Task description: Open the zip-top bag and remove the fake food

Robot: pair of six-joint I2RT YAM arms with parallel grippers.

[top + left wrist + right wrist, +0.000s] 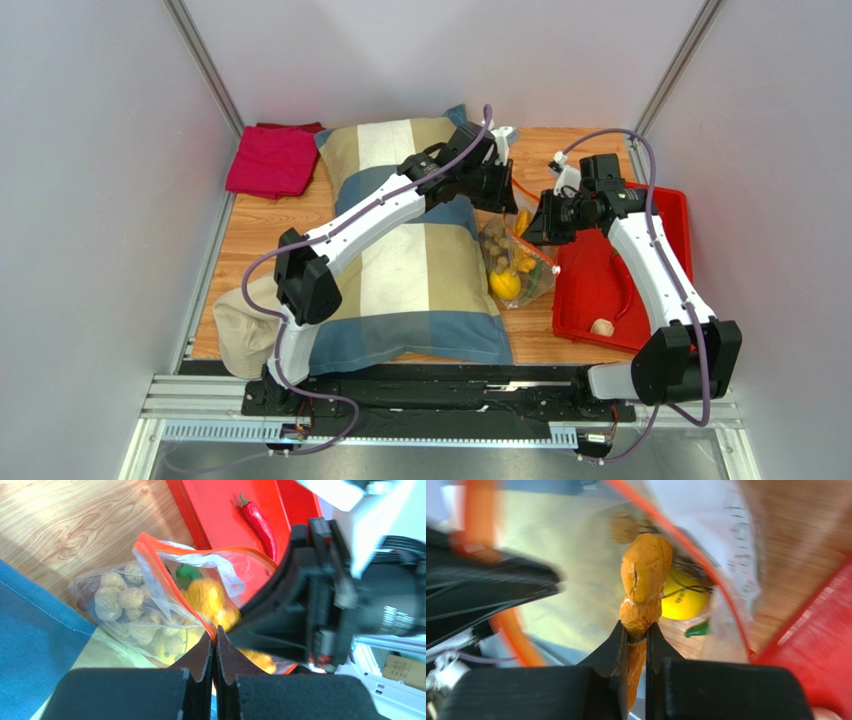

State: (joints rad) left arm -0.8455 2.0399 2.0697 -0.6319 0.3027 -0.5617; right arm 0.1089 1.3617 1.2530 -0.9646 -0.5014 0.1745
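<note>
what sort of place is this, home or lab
Probably a robot test cell, not a home: plain grey panel walls box in a small wooden table, and two black-and-white robot arms are mounted on a metal rail at its near edge.

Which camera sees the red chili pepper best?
The left wrist view: the chili pepper lies whole and sharp on the red tray. The top view gives only a faint thin curve, red on red. The right wrist view misses it.

Lab test cell, grey panel walls
</note>
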